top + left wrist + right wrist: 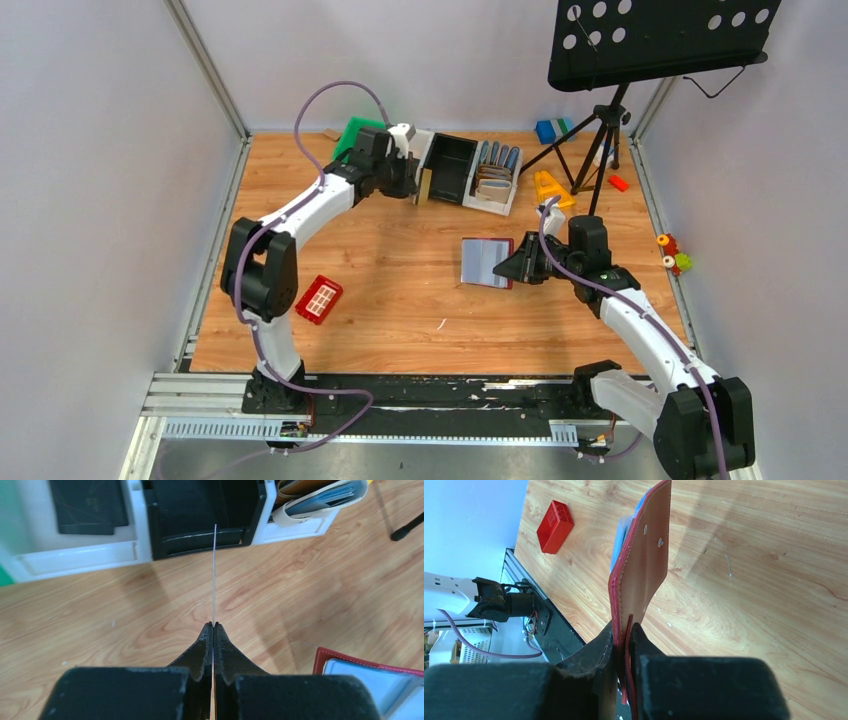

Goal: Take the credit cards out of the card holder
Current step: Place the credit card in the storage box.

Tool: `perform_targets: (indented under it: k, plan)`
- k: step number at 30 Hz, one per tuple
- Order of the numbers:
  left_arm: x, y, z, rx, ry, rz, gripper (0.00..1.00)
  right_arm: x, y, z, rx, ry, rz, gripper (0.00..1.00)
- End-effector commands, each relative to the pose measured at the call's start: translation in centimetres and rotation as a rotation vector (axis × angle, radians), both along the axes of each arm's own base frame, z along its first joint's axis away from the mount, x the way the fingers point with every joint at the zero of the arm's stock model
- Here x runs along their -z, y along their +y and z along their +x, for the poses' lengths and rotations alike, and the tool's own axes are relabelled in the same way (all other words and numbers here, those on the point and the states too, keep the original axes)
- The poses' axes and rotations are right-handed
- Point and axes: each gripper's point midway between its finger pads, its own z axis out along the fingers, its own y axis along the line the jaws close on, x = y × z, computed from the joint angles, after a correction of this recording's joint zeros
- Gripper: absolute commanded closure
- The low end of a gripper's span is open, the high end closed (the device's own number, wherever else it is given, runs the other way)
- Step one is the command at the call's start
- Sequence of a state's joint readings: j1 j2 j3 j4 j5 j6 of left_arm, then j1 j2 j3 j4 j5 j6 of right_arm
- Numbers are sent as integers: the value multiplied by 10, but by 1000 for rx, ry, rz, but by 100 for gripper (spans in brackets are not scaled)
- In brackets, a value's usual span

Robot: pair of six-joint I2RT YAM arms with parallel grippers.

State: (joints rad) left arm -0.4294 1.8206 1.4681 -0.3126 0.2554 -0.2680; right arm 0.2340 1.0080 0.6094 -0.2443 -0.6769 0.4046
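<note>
The left gripper (213, 627) is pinching a thin credit card (214, 575) edge-on just in front of the black tray (200, 540), while the right gripper (624, 632) is clamping the opened maroon card holder (644, 565) by its edge over the middle of the table (400, 300).

Maroon card holder (644, 565); red, white-gridded block (319, 298).

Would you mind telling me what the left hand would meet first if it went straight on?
The left hand's pinched card would likely hit the black bin's near wall first; depth is unclear.
</note>
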Motion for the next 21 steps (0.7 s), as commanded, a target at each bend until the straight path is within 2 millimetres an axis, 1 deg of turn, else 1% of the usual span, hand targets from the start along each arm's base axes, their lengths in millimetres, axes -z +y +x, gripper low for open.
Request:
perform_targets:
  k: [1, 2, 3, 4, 5, 10, 15, 20, 21]
  plan:
    - [-27, -31, 21, 69, -45, -119, 100, -23, 2, 11, 3, -95, 19, 100]
    - [-26, -34, 25, 69, -42, -115, 100, -22, 2, 10, 2, -98, 20, 100]
    - [-20, -36, 30, 67, -36, -103, 100, -22, 2, 10, 0, -98, 21, 100]
    - [-22, -39, 33, 70, -44, -97, 100, -21, 2, 9, -2, -95, 22, 100]
    - [-17, -43, 37, 72, -41, -85, 100, -21, 2, 9, -3, -96, 22, 100]
    - [-5, -60, 54, 80, -35, -70, 100, -20, 2, 8, -12, -99, 14, 100]
    - [9, -69, 71, 73, -25, -62, 100, -20, 1, 7, -14, -106, 8, 100]
    - [16, -78, 89, 78, -36, -59, 100, -22, 0, 8, -12, -115, 7, 100]
    - [24, -79, 92, 78, -26, -53, 100, -22, 1, 9, -12, -115, 8, 100]
